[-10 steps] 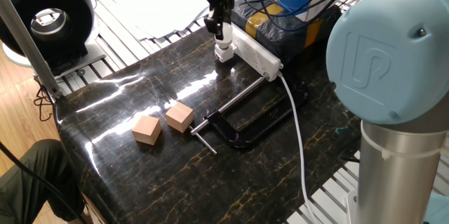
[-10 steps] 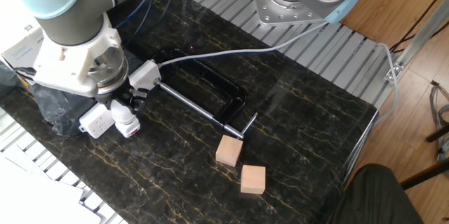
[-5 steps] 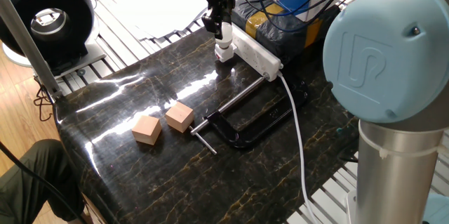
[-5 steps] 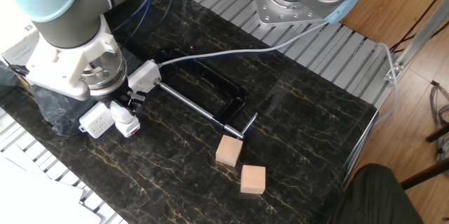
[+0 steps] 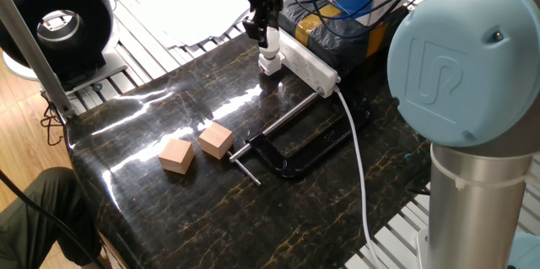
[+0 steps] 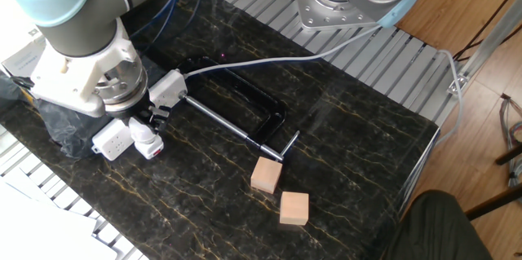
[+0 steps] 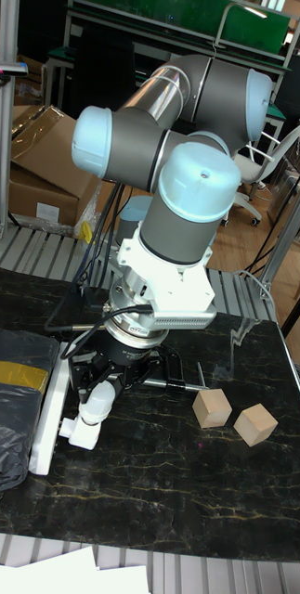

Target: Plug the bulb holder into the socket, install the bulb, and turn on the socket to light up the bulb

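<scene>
Dark veined marble forms the table (image 5: 152,134), which is ringed by ribbed metal decking. At its far edge the socket (image 5: 310,63) is laid, with its thick white cable (image 5: 359,164) run past a black C-clamp (image 5: 291,147) lying flat. 2 tan wooden cubes (image 5: 196,148) are set just beside each other, one right next to the clamp's screw handle. The gripper (image 5: 265,40) is seen clenched on the bulb (image 6: 143,133), held upright over the bulb holder (image 5: 270,65) (a red mark shows on it), just beside the socket's end. Much of the socket is blocked by the arm in the other fixed view. No lettering can be read.
</scene>
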